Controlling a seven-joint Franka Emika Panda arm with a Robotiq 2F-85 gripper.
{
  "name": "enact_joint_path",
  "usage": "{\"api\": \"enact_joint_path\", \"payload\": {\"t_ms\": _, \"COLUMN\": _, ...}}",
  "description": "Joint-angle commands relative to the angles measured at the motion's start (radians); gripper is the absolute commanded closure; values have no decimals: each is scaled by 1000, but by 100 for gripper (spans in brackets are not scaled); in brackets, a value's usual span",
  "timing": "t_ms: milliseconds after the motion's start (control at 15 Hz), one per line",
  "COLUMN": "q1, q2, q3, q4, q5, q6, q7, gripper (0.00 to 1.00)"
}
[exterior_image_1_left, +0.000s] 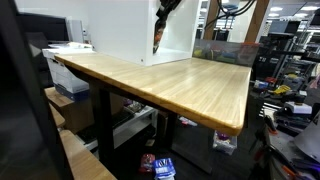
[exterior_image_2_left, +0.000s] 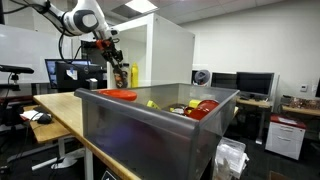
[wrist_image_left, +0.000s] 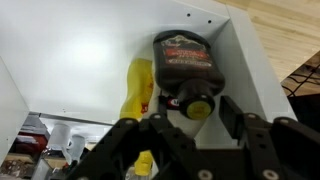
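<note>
one dark bottle dead ahead of gripper, cap end between parted, unclamped jaws, long axis pointing away; yellow bottle just beside.

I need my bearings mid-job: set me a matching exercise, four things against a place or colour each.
Things: 1 dark bottle; 2 yellow bottle; 3 bin; 4 table.
Matches: A light wood; B grey, with red things inside; C cap between the fingers of the pincer; D beside the dark bottle, in the white box.
Pairs: 1-C; 2-D; 3-B; 4-A.
</note>
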Motion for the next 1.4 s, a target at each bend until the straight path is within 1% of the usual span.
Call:
{"api": "enact_joint_path", "payload": {"t_ms": 0, "q1": -6, "q2": 12, "q3": 2, "q4": -3, "q5": -7, "q6": 53, "q7": -17, "gripper": 52}}
{"api": "enact_joint_path", "payload": {"t_ms": 67, "q1": -7, "q2": 13, "q3": 2, "q4": -4, "q5": -8, "q6": 60, "q7": -16, "gripper": 64}}
{"api": "enact_joint_path", "payload": {"t_ms": 133, "q1": -7, "q2": 14, "q3": 2, "q4": -5, "q5": -8, "q6": 65, "q7": -16, "gripper": 69}}
{"api": "enact_joint_path", "payload": {"t_ms": 200, "q1": -6, "q2": 13, "q3": 2, "q4": -7, "q5": -7, "q6": 66, "q7": -18, "gripper": 70}}
{"api": "enact_joint_path", "payload": {"t_ms": 267, "q1": -5, "q2": 9, "q3": 1, "q4": -8, "q5": -1, "q6": 60, "q7": -21, "gripper": 45}}
{"api": "enact_joint_path", "payload": {"t_ms": 333, "q1": -3, "q2": 5, "q3": 0, "q4": -9, "q5": 7, "q6": 46, "q7": -24, "gripper": 39}}
{"api": "enact_joint_path", "payload": {"t_ms": 400, "q1": -3, "q2": 0, "q3": 0, "q4": -10, "q5": 7, "q6": 31, "q7": -21, "gripper": 38}}
{"api": "enact_joint_path", "payload": {"t_ms": 533, "q1": -3, "q2": -13, "q3": -1, "q4": -11, "q5": 12, "q6": -13, "q7": -16, "gripper": 31}}
{"api": "enact_joint_path", "payload": {"t_ms": 600, "q1": -2, "q2": -23, "q3": -2, "q4": -9, "q5": 18, "q6": -58, "q7": -20, "gripper": 18}}
{"api": "enact_joint_path", "payload": {"t_ms": 800, "q1": 5, "q2": -50, "q3": -7, "q4": -12, "q5": 52, "q6": -201, "q7": -49, "gripper": 2}}
{"api": "enact_joint_path", "payload": {"t_ms": 933, "q1": 4, "q2": -56, "q3": -8, "q4": -5, "q5": 55, "q6": -289, "q7": -48, "gripper": 0}}
{"api": "enact_joint_path", "payload": {"t_ms": 1333, "q1": -4, "q2": -71, "q3": -6, "q4": -19, "q5": 33, "q6": -453, "q7": -30, "gripper": 0}}
